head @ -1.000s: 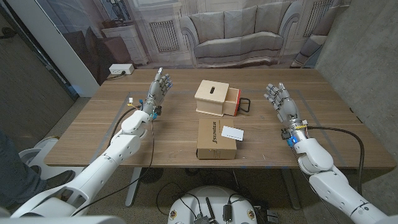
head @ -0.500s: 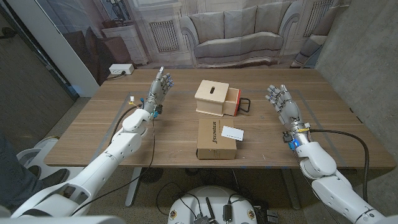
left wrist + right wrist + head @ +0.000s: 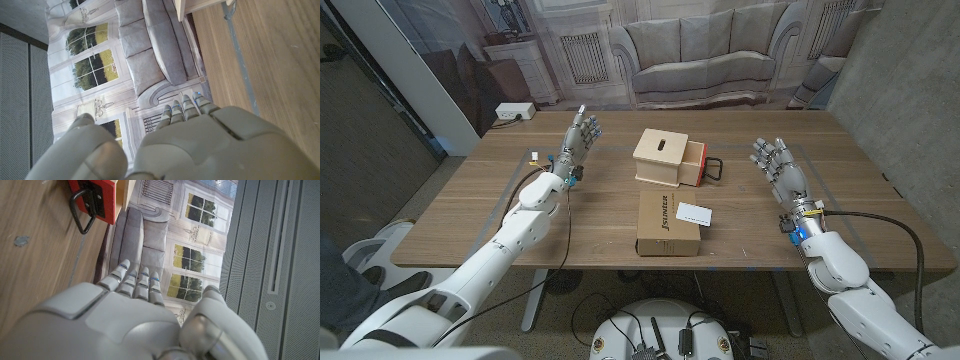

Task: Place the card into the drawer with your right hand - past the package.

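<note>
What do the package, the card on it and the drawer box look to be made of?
The package: brown corrugated cardboard by its look, matte, with black print. The card: thin, white, smooth, paper or plastic; can't tell. The drawer box: pale unfinished-looking wood, red drawer front, dark handle, probably metal.

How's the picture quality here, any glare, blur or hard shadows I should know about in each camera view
Head view: even, soft light, no glare; the card reads sharp on the package, the drawer casts only a faint shadow. Left wrist view: the left hand is close and soft-focused, table grain clear. Right wrist view: the right hand is likewise soft; the drawer handle is crisp.
</note>
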Action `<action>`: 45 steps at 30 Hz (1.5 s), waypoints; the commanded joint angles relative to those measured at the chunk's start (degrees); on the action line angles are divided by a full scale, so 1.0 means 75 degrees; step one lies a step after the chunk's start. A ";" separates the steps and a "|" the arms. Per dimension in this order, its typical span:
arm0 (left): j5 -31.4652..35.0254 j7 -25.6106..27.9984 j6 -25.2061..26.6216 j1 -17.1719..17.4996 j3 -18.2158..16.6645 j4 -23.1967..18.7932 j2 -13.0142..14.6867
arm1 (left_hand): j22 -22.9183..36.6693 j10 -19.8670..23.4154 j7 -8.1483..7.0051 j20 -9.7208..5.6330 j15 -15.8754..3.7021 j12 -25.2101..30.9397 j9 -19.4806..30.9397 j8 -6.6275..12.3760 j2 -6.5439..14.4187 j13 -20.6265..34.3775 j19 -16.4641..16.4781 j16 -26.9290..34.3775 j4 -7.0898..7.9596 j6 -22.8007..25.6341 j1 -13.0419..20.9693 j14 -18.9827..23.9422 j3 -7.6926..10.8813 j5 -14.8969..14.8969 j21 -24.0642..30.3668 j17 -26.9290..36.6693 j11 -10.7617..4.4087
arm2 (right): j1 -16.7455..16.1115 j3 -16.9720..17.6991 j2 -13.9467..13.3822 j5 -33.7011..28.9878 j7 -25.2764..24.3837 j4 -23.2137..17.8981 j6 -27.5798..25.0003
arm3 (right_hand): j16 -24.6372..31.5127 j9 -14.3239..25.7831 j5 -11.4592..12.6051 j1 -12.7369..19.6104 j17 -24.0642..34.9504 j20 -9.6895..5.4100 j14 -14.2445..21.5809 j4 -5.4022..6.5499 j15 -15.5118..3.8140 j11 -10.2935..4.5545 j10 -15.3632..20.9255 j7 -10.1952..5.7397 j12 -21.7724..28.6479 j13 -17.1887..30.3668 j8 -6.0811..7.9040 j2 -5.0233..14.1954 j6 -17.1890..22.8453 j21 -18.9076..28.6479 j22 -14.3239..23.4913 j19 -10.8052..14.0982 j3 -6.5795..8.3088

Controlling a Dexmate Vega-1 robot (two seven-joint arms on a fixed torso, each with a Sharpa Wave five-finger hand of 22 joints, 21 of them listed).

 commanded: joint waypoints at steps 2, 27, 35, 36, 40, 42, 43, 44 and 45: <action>-0.0090 -0.0305 -0.0012 -0.0276 0.0087 0.0350 -0.0161 | 0.0021 0.0067 0.0018 -0.0315 0.0021 0.0039 0.0040 0.0015 0.0055 0.0024 -0.0061 0.0005 -0.0013 0.0035 0.0021 -0.0022 0.0011 0.0018 0.0015 0.0018 0.0029 | -0.0520 0.0186 0.0054 -0.0413 -0.0409 -0.0456 -0.0082 | -0.0041 0.0012 -0.0012 0.0018 0.0027 0.0010 0.0054 -0.0035 0.0032 -0.0013 0.0050 0.0030 0.0008 0.0039 0.0012 0.0053 0.0076 -0.0017 0.0019 0.0085 0.0000; 0.0065 -0.0144 0.0351 0.0105 0.0039 -0.0594 0.0429 | 0.0020 0.0178 -0.0005 -0.0262 -0.0014 0.0070 0.0041 0.0035 0.0082 0.0025 0.0075 0.0045 -0.0030 0.0122 0.0068 0.0110 -0.0017 0.0001 0.0065 0.0018 0.0012 | -0.1124 0.0215 0.0385 -0.1184 -0.0668 -0.0632 0.0316 | -0.0046 0.0016 -0.0019 0.0095 0.0021 0.0018 0.0096 -0.0099 0.0020 -0.0045 0.0063 -0.0050 -0.0006 0.0040 0.0022 0.0083 0.0158 -0.0068 0.0020 0.0104 0.0018; -0.0071 -0.0301 0.0294 0.0141 -0.0016 -0.0586 0.0444 | 0.0020 0.0187 -0.0005 -0.0249 -0.0013 0.0069 0.0041 0.0033 0.0087 0.0025 0.0117 0.0053 -0.0036 0.0130 0.0083 0.0148 -0.0024 -0.0003 0.0077 0.0019 0.0017 | -0.1330 0.0228 0.0467 -0.1374 -0.0723 -0.0671 0.0439 | -0.0042 0.0018 -0.0022 0.0117 0.0020 0.0016 0.0125 -0.0119 0.0007 -0.0044 0.0069 -0.0096 -0.0010 0.0040 0.0020 0.0090 0.0170 -0.0082 0.0021 0.0113 0.0022; -0.0100 -0.0343 0.0270 0.0154 -0.0026 -0.0589 0.0445 | 0.0020 0.0188 -0.0008 -0.0249 -0.0009 0.0069 0.0041 0.0033 0.0087 0.0025 0.0117 0.0054 -0.0037 0.0131 0.0084 0.0152 -0.0025 -0.0003 0.0076 0.0019 0.0019 | -0.1363 0.0230 0.0478 -0.1398 -0.0735 -0.0684 0.0449 | -0.0043 0.0018 -0.0021 0.0123 0.0019 0.0018 0.0124 -0.0122 0.0002 -0.0043 0.0070 -0.0116 -0.0010 0.0040 0.0019 0.0095 0.0170 -0.0084 0.0021 0.0115 0.0026; -0.0067 -0.0342 0.0201 0.0215 -0.0046 -0.0651 0.0495 | 0.0020 0.0180 -0.0006 -0.0249 -0.0019 0.0063 0.0042 0.0032 0.0090 0.0025 0.0117 0.0048 -0.0040 0.0134 0.0092 0.0144 -0.0030 -0.0005 0.0074 0.0019 0.0018 | -0.1479 0.0247 0.0548 -0.1517 -0.0815 -0.0721 0.0492 | -0.0038 0.0019 -0.0019 0.0162 0.0017 0.0015 0.0149 -0.0145 0.0001 -0.0056 0.0094 -0.0151 -0.0004 0.0041 0.0029 0.0121 0.0206 -0.0094 0.0021 0.0118 0.0045; -0.0055 -0.0327 0.0194 0.0229 -0.0051 -0.0668 0.0508 | 0.0020 0.0177 -0.0011 -0.0249 -0.0013 0.0061 0.0042 0.0030 0.0091 0.0025 0.0116 0.0046 -0.0041 0.0133 0.0094 0.0143 -0.0032 -0.0006 0.0072 0.0019 0.0007 | -0.1532 0.0263 0.0573 -0.1577 -0.0845 -0.0735 0.0516 | -0.0036 0.0020 -0.0019 0.0174 0.0016 0.0015 0.0158 -0.0152 -0.0005 -0.0062 0.0100 -0.0157 -0.0003 0.0041 0.0030 0.0128 0.0213 -0.0096 0.0021 0.0121 0.0051; -0.0051 -0.0325 0.0197 0.0232 -0.0050 -0.0675 0.0514 | 0.0020 0.0175 -0.0011 -0.0248 -0.0021 0.0059 0.0042 0.0030 0.0091 0.0025 0.0115 0.0042 -0.0042 0.0132 0.0096 0.0135 -0.0033 -0.0006 0.0071 0.0019 0.0000 | -0.1565 0.0274 0.0590 -0.1594 -0.0871 -0.0756 0.0513 | -0.0036 0.0020 -0.0020 0.0184 0.0015 0.0018 0.0164 -0.0158 -0.0014 -0.0068 0.0102 -0.0175 -0.0003 0.0041 0.0032 0.0136 0.0222 -0.0099 0.0021 0.0122 0.0056; -0.0057 -0.0326 0.0204 0.0236 -0.0051 -0.0681 0.0517 | 0.0020 0.0175 -0.0011 -0.0247 -0.0023 0.0059 0.0042 0.0029 0.0091 0.0025 0.0115 0.0040 -0.0042 0.0132 0.0097 0.0132 -0.0034 -0.0007 0.0071 0.0019 0.0005 | -0.1592 0.0287 0.0595 -0.1646 -0.0881 -0.0755 0.0534 | -0.0036 0.0020 -0.0021 0.0188 0.0015 0.0015 0.0166 -0.0160 -0.0019 -0.0071 0.0105 -0.0177 -0.0002 0.0041 0.0032 0.0138 0.0224 -0.0100 0.0021 0.0125 0.0058; -0.0059 -0.0328 0.0206 0.0236 -0.0050 -0.0684 0.0517 | 0.0020 0.0174 -0.0008 -0.0246 -0.0023 0.0058 0.0042 0.0028 0.0092 0.0025 0.0115 0.0040 -0.0042 0.0131 0.0098 0.0133 -0.0035 -0.0007 0.0070 0.0019 0.0006 | -0.1618 0.0298 0.0609 -0.1681 -0.0900 -0.0761 0.0546 | -0.0037 0.0021 -0.0023 0.0200 0.0015 0.0019 0.0170 -0.0168 -0.0021 -0.0100 0.0119 -0.0180 0.0002 0.0041 0.0029 0.0145 0.0220 -0.0105 0.0021 0.0124 0.0063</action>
